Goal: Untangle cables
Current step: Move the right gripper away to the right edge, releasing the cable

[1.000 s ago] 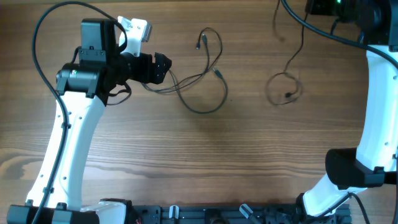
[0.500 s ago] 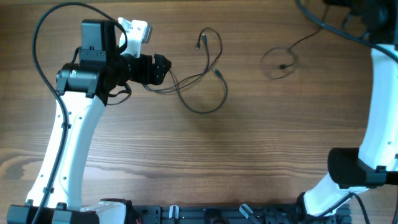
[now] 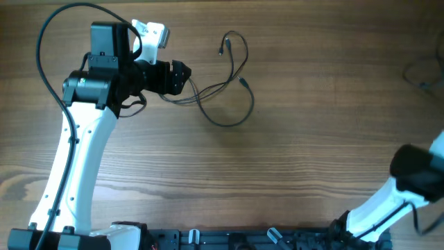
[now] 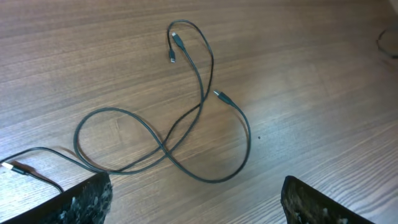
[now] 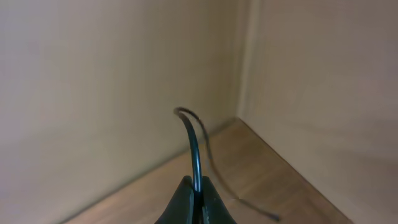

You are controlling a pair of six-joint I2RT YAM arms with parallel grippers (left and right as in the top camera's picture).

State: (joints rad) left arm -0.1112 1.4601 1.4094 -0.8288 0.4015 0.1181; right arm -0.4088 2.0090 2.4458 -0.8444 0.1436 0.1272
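Note:
A thin black cable (image 3: 223, 124) lies in loose crossed loops on the wooden table, right of my left gripper (image 3: 185, 75). In the left wrist view the cable's loops cross (image 4: 165, 146) ahead of the gripper (image 4: 199, 208), and small plug ends (image 4: 221, 95) lie further out. The gripper is open, its fingers (image 4: 87, 199) wide apart with only bare wood between them. My right gripper (image 5: 196, 190) is shut on another thin cable (image 5: 194, 149), which arches up from the jaws and trails down to the table. In the overhead view that cable shows only as a faint blur (image 3: 422, 71) at the right edge.
The right arm (image 3: 416, 173) leans out past the right edge of the overhead view. Beige walls meeting in a corner (image 5: 242, 74) fill the right wrist view. A white bracket (image 3: 151, 32) sits on the left wrist. A dark rail (image 3: 229, 239) runs along the table's front edge.
The right arm has swung from the top right out past the right edge, dragging its cable rightward across the table. The left arm and the looped cable have not moved.

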